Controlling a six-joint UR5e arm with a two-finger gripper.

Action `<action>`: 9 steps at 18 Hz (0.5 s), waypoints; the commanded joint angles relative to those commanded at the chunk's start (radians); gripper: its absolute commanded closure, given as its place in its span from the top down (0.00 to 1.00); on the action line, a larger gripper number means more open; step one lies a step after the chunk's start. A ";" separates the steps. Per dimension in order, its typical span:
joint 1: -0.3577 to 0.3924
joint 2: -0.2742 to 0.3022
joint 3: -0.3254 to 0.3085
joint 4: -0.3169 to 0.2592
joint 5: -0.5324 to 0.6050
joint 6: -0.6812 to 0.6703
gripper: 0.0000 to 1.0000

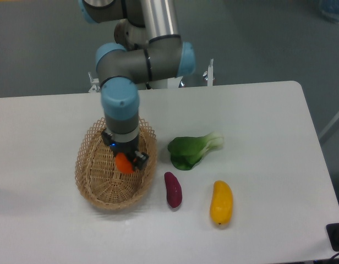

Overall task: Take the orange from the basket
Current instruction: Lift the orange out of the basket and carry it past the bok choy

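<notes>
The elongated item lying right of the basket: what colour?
Dark purple-red sweet potato, clearest in the fixed camera view.

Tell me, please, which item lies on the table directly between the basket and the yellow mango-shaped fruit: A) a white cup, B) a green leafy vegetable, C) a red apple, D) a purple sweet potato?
D: the purple sweet potato lies on the table just right of the basket and left of the yellow fruit; the green leafy vegetable sits farther back.

White table [257, 110]; basket [92, 184], vegetables [192, 149]
</notes>
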 joint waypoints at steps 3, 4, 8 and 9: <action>0.107 -0.011 0.051 0.000 -0.011 0.032 0.47; 0.133 -0.014 0.057 0.000 -0.011 0.053 0.47; 0.284 -0.014 0.062 0.000 -0.012 0.213 0.47; 0.313 -0.015 0.062 0.000 -0.012 0.238 0.47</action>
